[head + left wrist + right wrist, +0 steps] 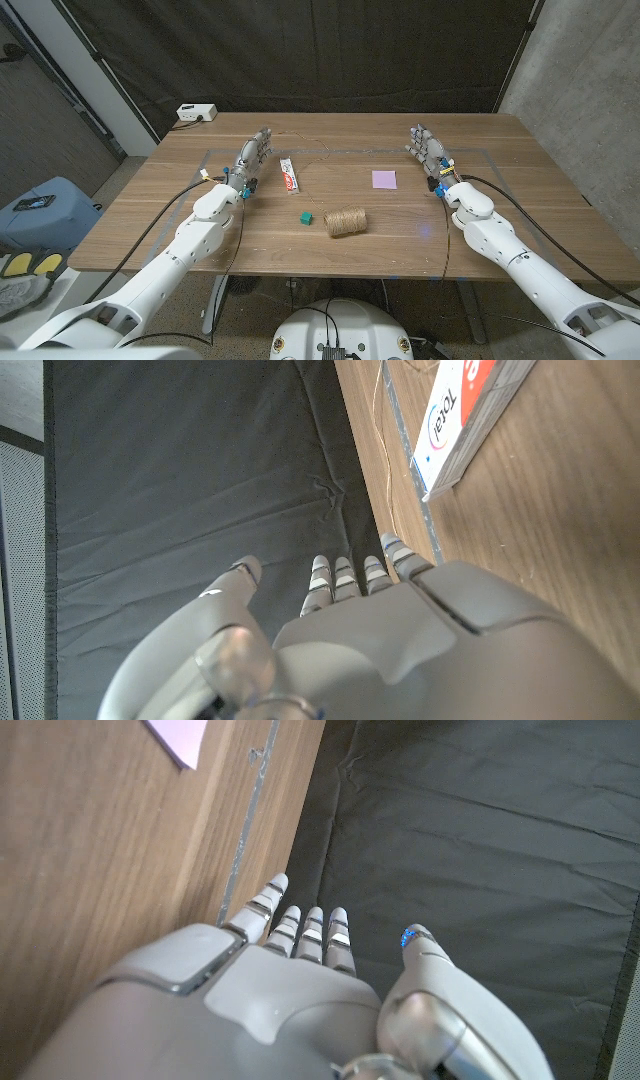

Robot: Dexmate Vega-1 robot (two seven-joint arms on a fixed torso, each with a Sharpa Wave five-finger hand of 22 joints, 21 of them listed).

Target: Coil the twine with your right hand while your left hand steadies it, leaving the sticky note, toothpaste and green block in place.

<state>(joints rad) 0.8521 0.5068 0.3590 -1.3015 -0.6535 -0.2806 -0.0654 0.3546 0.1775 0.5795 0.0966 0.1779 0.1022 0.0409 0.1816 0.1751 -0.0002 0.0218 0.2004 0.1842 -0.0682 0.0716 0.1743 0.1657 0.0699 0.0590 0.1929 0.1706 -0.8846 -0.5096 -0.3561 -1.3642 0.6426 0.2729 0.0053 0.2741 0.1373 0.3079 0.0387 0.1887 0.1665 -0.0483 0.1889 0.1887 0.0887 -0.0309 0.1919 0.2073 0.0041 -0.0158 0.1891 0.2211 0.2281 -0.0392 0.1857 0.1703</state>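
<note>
A wooden table (150, 215) stands before a black curtain (330, 50). The twine (346, 222) lies spooled near its front edge, beside the green block (305, 217). Left hand (250, 160) by the toothpaste (288, 175) and right hand (430, 155) near the sticky note (384, 179) both hold nothing, fingers extended.

Both arms are extended forward over the bench (150, 230), well apart. The left hand (252, 158) and right hand (428, 152) are held empty, fingers (348, 576) straight and slightly apart, thumbs set off to the side.
</note>
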